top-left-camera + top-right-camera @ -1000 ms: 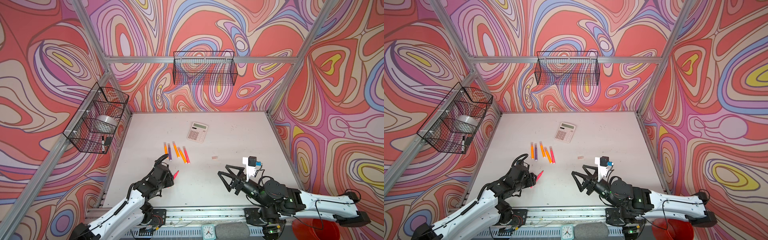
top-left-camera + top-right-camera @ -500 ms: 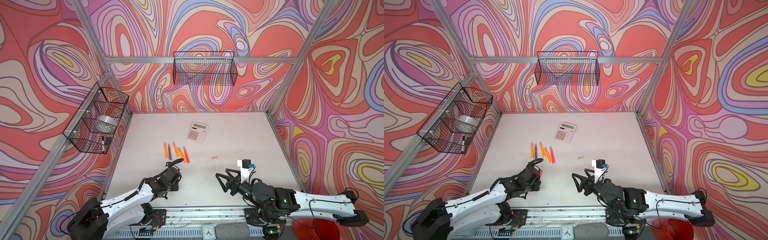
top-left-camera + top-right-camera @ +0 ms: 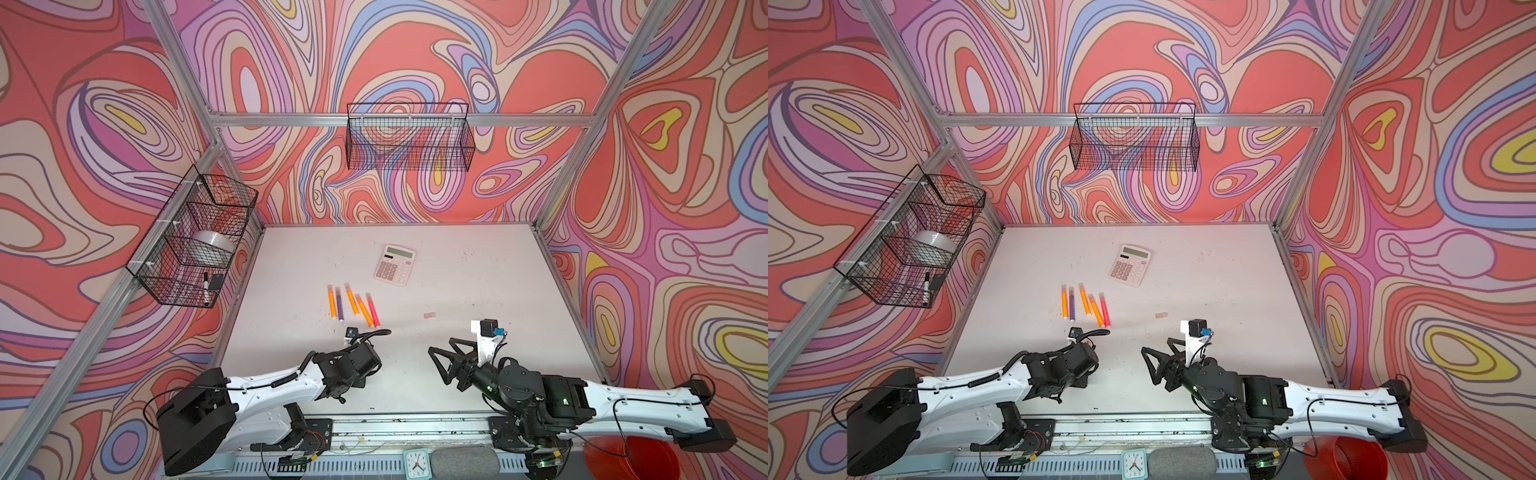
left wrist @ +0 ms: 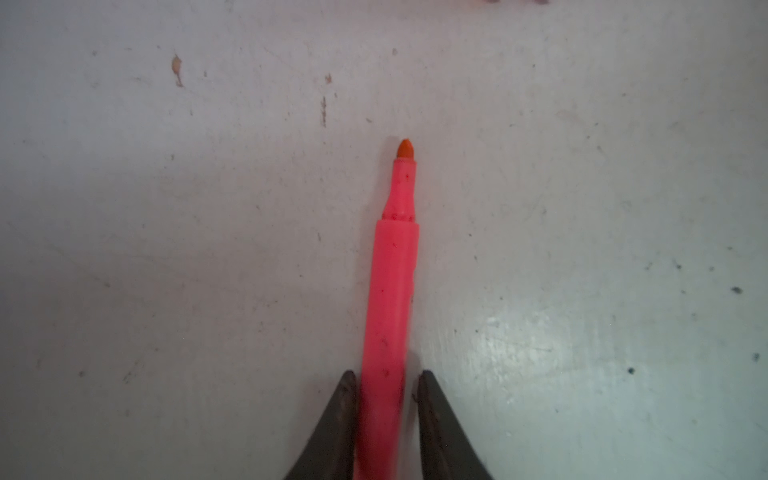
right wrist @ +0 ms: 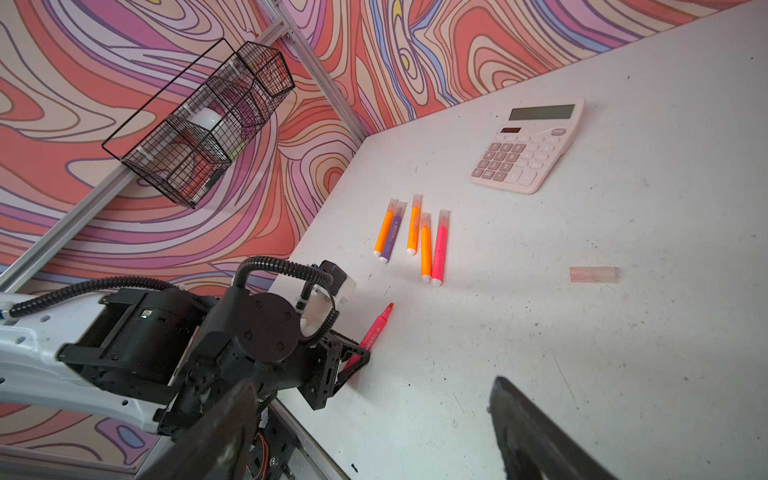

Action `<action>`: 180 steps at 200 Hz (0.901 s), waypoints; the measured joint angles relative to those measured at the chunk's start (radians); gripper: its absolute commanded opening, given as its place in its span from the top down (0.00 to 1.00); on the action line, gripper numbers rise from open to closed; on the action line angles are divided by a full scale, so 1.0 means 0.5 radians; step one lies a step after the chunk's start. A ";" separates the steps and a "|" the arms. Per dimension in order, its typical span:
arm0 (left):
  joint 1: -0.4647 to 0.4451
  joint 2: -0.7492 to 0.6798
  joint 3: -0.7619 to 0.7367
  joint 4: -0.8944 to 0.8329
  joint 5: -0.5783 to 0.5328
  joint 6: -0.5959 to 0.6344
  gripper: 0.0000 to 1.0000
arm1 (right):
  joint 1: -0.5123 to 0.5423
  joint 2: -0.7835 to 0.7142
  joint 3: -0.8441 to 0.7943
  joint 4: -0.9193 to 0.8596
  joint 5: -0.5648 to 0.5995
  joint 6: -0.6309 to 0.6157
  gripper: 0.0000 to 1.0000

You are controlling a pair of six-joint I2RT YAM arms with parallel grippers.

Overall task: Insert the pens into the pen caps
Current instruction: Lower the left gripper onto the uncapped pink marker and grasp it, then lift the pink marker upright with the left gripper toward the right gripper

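Well, tape (image 3: 214, 243), marker (image 3: 205, 287) in basket (image 3: 143, 266).

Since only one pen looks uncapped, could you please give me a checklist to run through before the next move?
1. Left gripper straddles the pink-red pen: ok, flanked on both sides.
2. Grip firm: cannot tell; a thin gap shows beside one finger.
3. Pen tip bare: ok.
4. Loose cap lies alone on the table: ok.
5. Right gripper open: ok, holding nothing.
6. Other five pens capped: ok.
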 measured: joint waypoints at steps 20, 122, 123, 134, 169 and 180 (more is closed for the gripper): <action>-0.009 0.022 0.008 0.026 -0.008 -0.005 0.89 | 0.000 0.034 0.000 0.019 0.002 0.002 0.09; -0.009 -0.070 0.153 0.155 0.285 0.198 0.97 | -0.395 0.639 -0.286 0.579 -0.315 0.378 0.15; -0.009 -0.072 0.157 0.160 0.288 0.204 0.97 | -0.397 0.644 -0.288 0.584 -0.320 0.378 0.15; -0.009 -0.111 0.199 0.227 0.337 0.250 0.97 | -0.404 0.719 -0.291 0.681 -0.381 0.400 0.16; -0.009 -0.204 0.204 0.432 0.481 0.383 0.98 | -0.404 0.983 -0.300 1.093 -0.504 0.484 0.19; -0.009 -0.205 0.204 0.488 0.526 0.414 0.99 | -0.405 1.059 -0.316 1.226 -0.523 0.514 0.21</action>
